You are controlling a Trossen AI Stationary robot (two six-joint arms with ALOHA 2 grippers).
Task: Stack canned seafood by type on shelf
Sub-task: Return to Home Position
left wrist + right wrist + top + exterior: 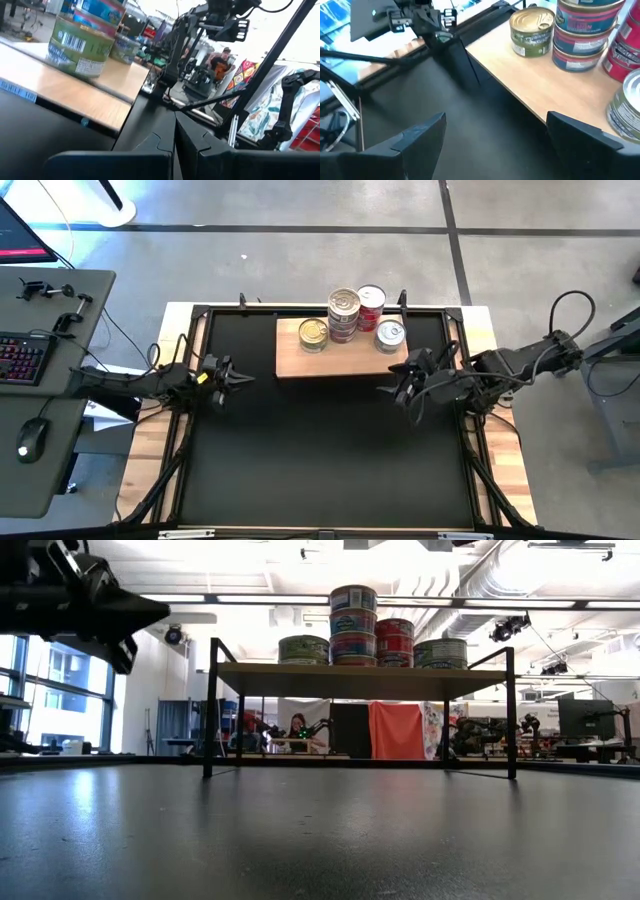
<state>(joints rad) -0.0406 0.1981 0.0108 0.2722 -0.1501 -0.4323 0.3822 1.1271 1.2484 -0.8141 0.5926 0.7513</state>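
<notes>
Only wrist views resolve grip state: left gripper [175, 120] apparently closed, empty; right gripper [495, 122] spread, empty, beside the shelf [530, 85].

1. Left arm [120, 383] and right arm [510, 363] are both matte black, built from chunky jointed segments.
2. Left hand [238, 375]: tiny yellow spot [201, 377] just behind it, only colour I can see.
3. Right hand [392, 388]: flat, angular black fingers [415, 137].
4. Black cable [575, 295] loops off the right arm's rear.
</notes>
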